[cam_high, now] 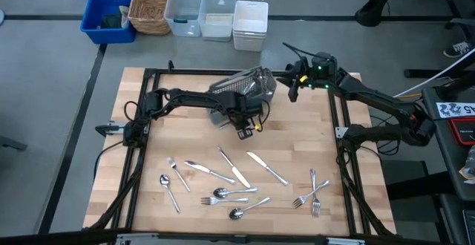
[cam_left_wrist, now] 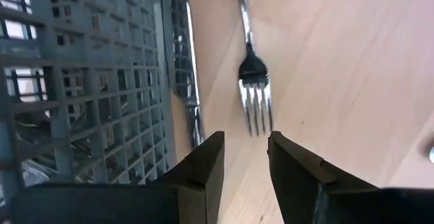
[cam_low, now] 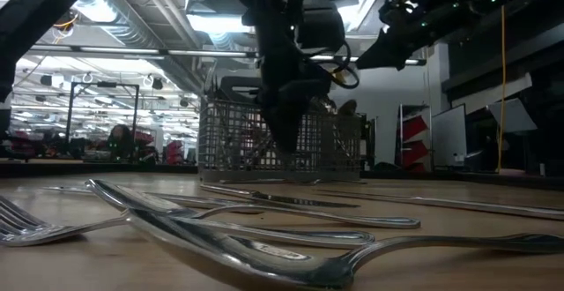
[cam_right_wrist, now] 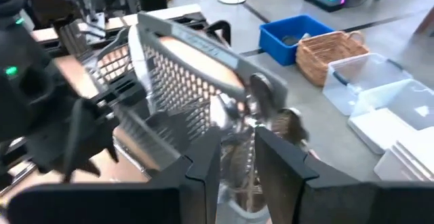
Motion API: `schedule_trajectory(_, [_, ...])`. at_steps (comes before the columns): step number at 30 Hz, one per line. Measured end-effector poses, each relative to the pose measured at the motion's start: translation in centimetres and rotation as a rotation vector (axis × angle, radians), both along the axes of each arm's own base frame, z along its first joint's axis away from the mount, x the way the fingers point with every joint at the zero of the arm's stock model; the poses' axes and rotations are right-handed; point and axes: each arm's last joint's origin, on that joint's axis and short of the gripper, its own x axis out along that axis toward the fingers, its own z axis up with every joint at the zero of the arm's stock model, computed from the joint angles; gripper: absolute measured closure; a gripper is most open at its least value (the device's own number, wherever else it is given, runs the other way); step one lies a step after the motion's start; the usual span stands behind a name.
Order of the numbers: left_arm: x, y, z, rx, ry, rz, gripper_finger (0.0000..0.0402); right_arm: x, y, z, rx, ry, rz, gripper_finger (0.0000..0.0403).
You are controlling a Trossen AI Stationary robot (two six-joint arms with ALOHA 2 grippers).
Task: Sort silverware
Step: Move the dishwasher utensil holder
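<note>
The wire basket [cam_high: 249, 85] stands upright near the far edge of the wooden table [cam_high: 148, 163], with several pieces of silverware still inside it.

The left gripper [cam_high: 245, 130] hangs just beside the basket on its near side. In the left wrist view its fingers [cam_left_wrist: 203, 166] stand a narrow gap apart with nothing between them. A fork [cam_left_wrist: 252, 88] lies on the table just beyond them, next to the basket wall, tines toward the gripper.

The right gripper [cam_high: 293, 89] is raised at the far right of the basket. In the right wrist view its fingers [cam_right_wrist: 203, 166] are slightly apart, pointing at the spoon heads that stick out of the basket's mouth; whether they hold anything cannot be told.

The rest of the silverware lies spread across the near half of the table: knives [cam_high: 234, 167] in the middle, spoons [cam_high: 223, 193] in front of them, and a crossed cluster of forks [cam_high: 312, 193] at the near right, well apart from both grippers.

Beyond the table stand a blue bin [cam_high: 107, 15], a wicker basket [cam_high: 151, 9] and clear and white containers [cam_high: 219, 15]
</note>
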Motion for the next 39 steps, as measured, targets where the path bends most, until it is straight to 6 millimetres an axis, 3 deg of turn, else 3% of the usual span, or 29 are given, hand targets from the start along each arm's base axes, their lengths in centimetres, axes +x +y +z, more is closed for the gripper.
schedule_trajectory(7, [0.3, 0.0, 0.5, 0.011, -0.052, 0.032, 0.0300, -0.2, 0.0, 0.2, -0.005, -0.006, -0.006, 0.0311])
schedule_trajectory(13, [0.0, 0.0, 3.4, 0.022, -0.173, 0.045, 0.0300, -0.2, 0.0, 0.2, -0.005, -0.006, -0.005, 0.0311])
schedule_trajectory(18, [-0.2, -1.4, 4.1, -0.123, -0.191, 0.034, 0.0300, -0.2, 0.0, 0.2, -0.004, -0.006, -0.004, 0.0311])
schedule_trajectory(26, [-0.3, -4.4, 1.5, -0.104, -0.019, -0.055, 0.0300, -0.2, 0.0, 0.1, -0.007, 0.005, -0.001, 0.0311])
schedule_trajectory(31, [-1.3, -3.3, -0.5, 0.016, 0.071, -0.013, 0.0300, -0.3, 0.1, -0.2, -0.001, 0.035, 0.005, 0.0311])
schedule_trajectory(39, [-2.6, -0.7, -2.0, 0.176, 0.167, 0.035, 0.0300, -0.4, 0.1, -0.4, 0.010, 0.050, 0.004, 0.0311])
